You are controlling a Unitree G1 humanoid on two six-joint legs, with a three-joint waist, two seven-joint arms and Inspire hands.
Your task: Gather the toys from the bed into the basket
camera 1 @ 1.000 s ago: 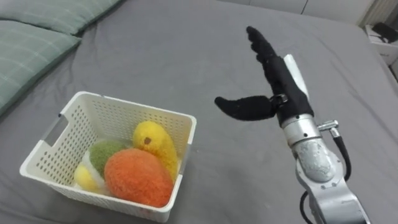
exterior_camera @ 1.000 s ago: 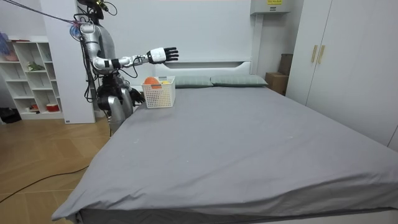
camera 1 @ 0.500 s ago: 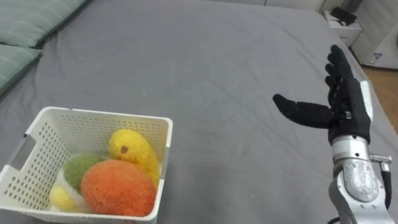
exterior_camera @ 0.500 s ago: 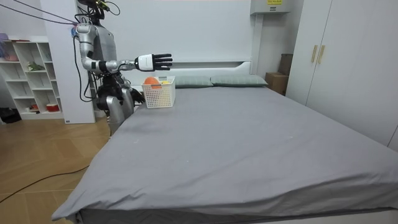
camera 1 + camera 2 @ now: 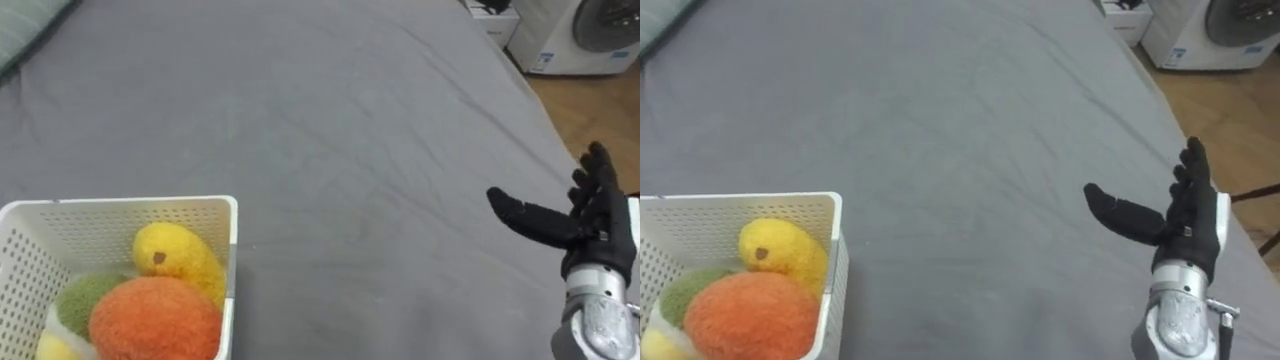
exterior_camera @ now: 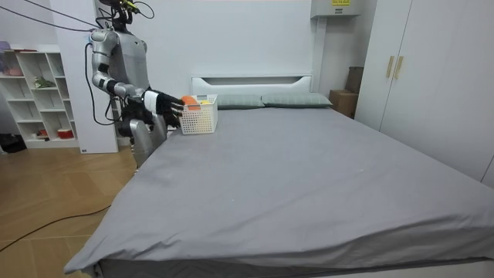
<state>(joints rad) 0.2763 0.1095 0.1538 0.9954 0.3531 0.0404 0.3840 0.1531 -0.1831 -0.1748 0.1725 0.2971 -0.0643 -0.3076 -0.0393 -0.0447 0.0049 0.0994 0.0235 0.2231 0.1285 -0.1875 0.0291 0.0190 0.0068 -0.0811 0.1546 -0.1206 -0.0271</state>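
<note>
right hand [image 5: 590, 225]: fingers straight and spread, empty, by the grey bedsheet [image 5: 330, 120] edge | toys: orange plush ball [image 5: 155, 320], yellow plush toy [image 5: 175, 255] and green plush toy [image 5: 85, 300] lie inside the white lattice plastic basket [image 5: 120, 205] | risk: the basket looks close to the mattress side, so a clumsy 1-handed grab could tip it

basket [image 5: 120, 204] is logged white, grid-perforated | orange toy [image 5: 155, 320], yellow toy [image 5: 178, 255], green toy [image 5: 85, 300] are logged | bedcover [image 5: 330, 130] is logged plain grey | right hand [image 5: 600, 232] is logged black

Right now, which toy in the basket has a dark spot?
The bright yellow toy by the basket's right wall; the orange toy and green toy are plain.
</note>
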